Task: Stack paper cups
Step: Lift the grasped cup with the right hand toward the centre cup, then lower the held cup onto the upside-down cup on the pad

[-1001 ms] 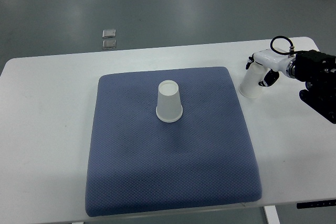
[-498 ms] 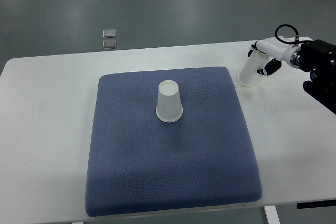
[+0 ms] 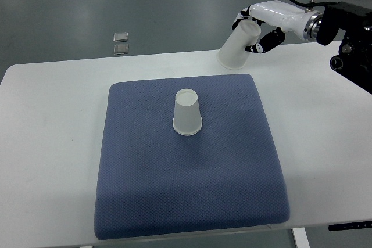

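A white paper cup (image 3: 187, 113) stands upside down near the middle of the blue mat (image 3: 192, 184). My right hand (image 3: 256, 27) comes in from the upper right and is shut on a second white paper cup (image 3: 238, 46). That cup is held upside down and tilted, in the air above the table's far edge, up and to the right of the mat cup. The left arm is out of view.
The mat lies on a white table (image 3: 52, 143). Two small clear squares (image 3: 121, 43) lie on the grey floor beyond the table's far edge. The black body of the right arm (image 3: 351, 33) is at the right edge.
My right hand has lifted the second cup off the table at the mat's right side and carried it up and to the left. The cup on the mat has not moved.
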`<state>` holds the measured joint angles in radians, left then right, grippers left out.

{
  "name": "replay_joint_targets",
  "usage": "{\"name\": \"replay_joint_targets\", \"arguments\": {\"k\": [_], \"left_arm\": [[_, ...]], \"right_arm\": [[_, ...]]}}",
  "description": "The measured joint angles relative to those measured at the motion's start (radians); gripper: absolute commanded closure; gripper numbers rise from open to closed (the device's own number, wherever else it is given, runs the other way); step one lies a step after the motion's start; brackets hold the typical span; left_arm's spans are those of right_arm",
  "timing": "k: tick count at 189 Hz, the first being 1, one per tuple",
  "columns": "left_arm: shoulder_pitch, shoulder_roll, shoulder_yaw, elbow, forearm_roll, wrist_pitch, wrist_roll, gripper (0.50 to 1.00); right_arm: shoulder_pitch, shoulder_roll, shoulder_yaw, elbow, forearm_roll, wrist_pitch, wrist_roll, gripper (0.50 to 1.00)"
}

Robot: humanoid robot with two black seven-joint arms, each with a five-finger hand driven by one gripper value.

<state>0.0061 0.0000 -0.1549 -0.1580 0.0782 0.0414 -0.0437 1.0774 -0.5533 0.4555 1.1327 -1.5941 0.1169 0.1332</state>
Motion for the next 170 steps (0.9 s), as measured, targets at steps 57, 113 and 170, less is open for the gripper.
{"name": "replay_joint_targets", "arguments": {"k": [57,113,170], "left_arm": [[0.0,0.0,0.0,0.0,0.0,0.0,0.0,0.5],[0.0,0.0,0.0,0.0,0.0,0.0,0.001,0.5],[0.0,0.0,0.0,0.0,0.0,0.0,0.001,0.5]], "right_arm": [[0.046,0.003,0.024,0.191,0.049,0.144,-0.003,0.967],[0.058,0.043,0.025,0.212,-0.021,0.211,-0.018,0.965],[0.033,0.073,0.013,0.208,-0.13,0.211,-0.022,0.963]]}}
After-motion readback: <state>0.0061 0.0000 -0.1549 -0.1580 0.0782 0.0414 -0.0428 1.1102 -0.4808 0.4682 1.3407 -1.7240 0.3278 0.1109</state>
